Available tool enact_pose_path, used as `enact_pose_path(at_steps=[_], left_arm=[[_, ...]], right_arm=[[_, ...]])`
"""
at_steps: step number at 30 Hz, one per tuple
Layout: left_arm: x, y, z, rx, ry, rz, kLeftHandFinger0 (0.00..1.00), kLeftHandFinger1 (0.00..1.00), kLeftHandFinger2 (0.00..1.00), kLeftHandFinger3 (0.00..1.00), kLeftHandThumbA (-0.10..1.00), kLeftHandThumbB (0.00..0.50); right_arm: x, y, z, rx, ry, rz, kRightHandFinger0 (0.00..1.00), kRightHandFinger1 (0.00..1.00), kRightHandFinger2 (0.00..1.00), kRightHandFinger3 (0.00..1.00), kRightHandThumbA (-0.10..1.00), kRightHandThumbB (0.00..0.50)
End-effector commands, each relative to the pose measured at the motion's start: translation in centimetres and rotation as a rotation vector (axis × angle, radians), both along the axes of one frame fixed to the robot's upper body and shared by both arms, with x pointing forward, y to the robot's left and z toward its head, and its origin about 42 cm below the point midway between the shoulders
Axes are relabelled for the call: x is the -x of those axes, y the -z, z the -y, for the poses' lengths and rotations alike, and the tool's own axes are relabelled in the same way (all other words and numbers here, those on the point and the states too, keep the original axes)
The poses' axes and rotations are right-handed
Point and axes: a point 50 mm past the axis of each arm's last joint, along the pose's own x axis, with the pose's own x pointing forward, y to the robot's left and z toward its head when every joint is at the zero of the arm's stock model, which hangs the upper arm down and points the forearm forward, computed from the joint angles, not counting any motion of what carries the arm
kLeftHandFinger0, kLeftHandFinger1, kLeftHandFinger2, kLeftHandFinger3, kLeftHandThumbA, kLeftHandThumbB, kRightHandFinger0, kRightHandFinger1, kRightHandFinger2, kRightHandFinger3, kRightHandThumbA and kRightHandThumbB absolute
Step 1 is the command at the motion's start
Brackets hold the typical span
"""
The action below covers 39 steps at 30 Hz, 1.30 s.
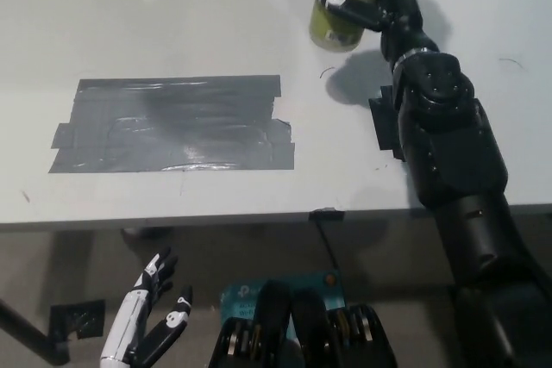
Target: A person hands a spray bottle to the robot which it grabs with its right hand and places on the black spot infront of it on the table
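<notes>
Across the whole upper part of the head view lies the white table, its near edge running straight across below the middle. On it, toward nine o'clock from the centre, sits a broad patch of grey tape strips laid side by side, bare and with nothing on it. The black spot, a much smaller scrap of dark tape, lies at about three o'clock, partly hidden by the black forearm.

The right arm enters from five o'clock and reaches up to about one o'clock, where the right hand is wrapped around the spray bottle, its fingers clenched across the yellow-green label. The bottle stands near the far edge of the view; its top is cut off by the frame, so the spray head cannot be seen, and whether its base rests on the table or hangs just above it cannot be told. No person's hand shows on it.

The left hand rests low at seven o'clock, below the table edge, fingers spread and holding nothing.

The grab appears done and the carry is the step in hand. The next move calls for bringing the bottle nearer the robot, keeping it upright, setting it down on the black spot, then letting go.
</notes>
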Motion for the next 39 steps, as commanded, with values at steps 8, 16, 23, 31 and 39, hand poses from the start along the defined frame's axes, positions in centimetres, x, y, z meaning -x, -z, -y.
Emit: enact_pose_path(at_steps=[8,16,23,31,39], left_arm=[[-0.4,-1.2,-0.2,-0.006,0.005,0.039,1.0,1.0,1.0,1.0,0.55,0.054],[-0.4,-1.2,-0.4,-0.001,-0.004,0.032,1.0,1.0,1.0,1.0,0.6,0.056],[-0.5,-1.2,-0.1,-0.011,-0.002,0.043,1.0,1.0,1.0,1.0,0.64,0.059],[-0.2,-1.0,0.0,-0.003,0.001,0.034,1.0,1.0,1.0,1.0,0.68,0.045],[-0.2,-1.0,0.1,0.012,-0.005,0.031,1.0,1.0,1.0,1.0,0.73,0.061]], right_arm=[[0.8,-2.1,3.5,0.015,0.244,0.336,0.03,0.15,0.38,0.14,0.55,0.339],[0.7,3.1,6.8,0.096,0.357,0.315,0.01,0.09,0.27,0.12,0.45,0.29],[0.7,5.6,8.0,-0.02,0.397,0.246,0.0,0.0,0.02,0.0,0.45,0.295],[1.0,6.5,6.6,-0.012,0.41,0.259,0.0,0.0,0.0,0.0,0.5,0.32],[1.5,8.1,5.7,-0.047,0.372,0.24,0.0,0.02,0.22,0.05,0.45,0.294]])
